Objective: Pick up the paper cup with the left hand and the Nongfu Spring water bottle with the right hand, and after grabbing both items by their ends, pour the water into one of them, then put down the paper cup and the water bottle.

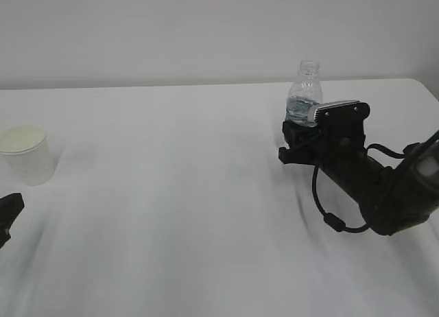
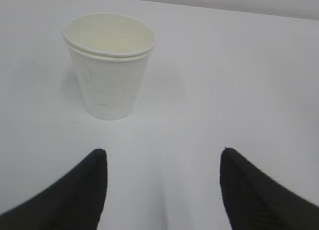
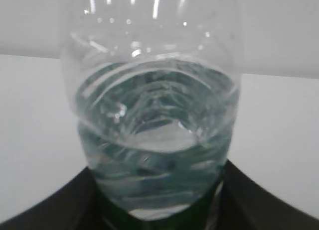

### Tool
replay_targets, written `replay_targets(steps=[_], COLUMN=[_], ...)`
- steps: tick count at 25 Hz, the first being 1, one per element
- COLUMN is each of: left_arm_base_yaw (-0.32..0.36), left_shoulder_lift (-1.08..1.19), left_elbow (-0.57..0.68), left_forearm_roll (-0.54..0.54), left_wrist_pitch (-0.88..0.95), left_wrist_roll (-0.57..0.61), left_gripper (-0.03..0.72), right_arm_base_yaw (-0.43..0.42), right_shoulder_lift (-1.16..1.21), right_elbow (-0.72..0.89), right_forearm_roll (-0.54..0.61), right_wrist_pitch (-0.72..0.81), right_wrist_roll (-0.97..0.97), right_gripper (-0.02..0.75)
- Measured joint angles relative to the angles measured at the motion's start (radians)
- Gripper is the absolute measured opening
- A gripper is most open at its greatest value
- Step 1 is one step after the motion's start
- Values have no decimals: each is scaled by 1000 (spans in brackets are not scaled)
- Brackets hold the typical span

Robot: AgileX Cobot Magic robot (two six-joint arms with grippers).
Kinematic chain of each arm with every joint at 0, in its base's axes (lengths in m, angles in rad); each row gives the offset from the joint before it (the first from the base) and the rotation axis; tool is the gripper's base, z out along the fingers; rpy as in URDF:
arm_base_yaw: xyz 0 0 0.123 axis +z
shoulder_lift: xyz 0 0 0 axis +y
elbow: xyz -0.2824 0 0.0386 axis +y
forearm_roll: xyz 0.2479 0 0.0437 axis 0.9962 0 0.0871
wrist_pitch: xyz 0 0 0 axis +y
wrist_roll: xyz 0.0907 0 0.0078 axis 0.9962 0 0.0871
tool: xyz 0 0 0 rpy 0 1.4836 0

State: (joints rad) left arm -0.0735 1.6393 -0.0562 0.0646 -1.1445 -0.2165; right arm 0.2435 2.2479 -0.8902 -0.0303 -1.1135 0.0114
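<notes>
The paper cup (image 1: 26,156) stands upright and empty at the table's left; in the left wrist view the paper cup (image 2: 109,65) is ahead and left of my fingers, apart from them. My left gripper (image 2: 162,153) is open with only bare table between its fingers; just its tip (image 1: 8,210) shows at the left edge. The Nongfu Spring water bottle (image 1: 305,94) stands upright and capless at the back right, with water (image 3: 154,140) filling its lower part. My right gripper (image 1: 293,140) is shut on its lower body, a black finger on either side of the bottle (image 3: 154,90).
The white table (image 1: 171,207) stretches bare between cup and bottle. Its far edge meets a pale wall just behind the bottle, and its right corner lies beyond the right arm (image 1: 370,186), whose cable loops low over the surface.
</notes>
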Motion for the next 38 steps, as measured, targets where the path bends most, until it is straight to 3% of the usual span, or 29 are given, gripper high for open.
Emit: replay_targets(steps=[17, 31, 38], left_arm_base_yaw=[0, 0, 0], left_shoulder_lift=[0, 0, 0], left_elbow=[0, 0, -2], left_forearm_roll=[0, 2, 2], left_wrist_pitch=[0, 0, 0], left_wrist_roll=[0, 0, 7], left_gripper=[505, 505, 617], right_arm_base_yaw=[0, 0, 0], right_shoulder_lift=[-190, -315, -371], right_elbow=[251, 381, 424], right_forearm_roll=[-5, -90, -136], right_wrist_pitch=[0, 0, 0], right_wrist_roll=[0, 2, 33], right_gripper=[370, 365, 365])
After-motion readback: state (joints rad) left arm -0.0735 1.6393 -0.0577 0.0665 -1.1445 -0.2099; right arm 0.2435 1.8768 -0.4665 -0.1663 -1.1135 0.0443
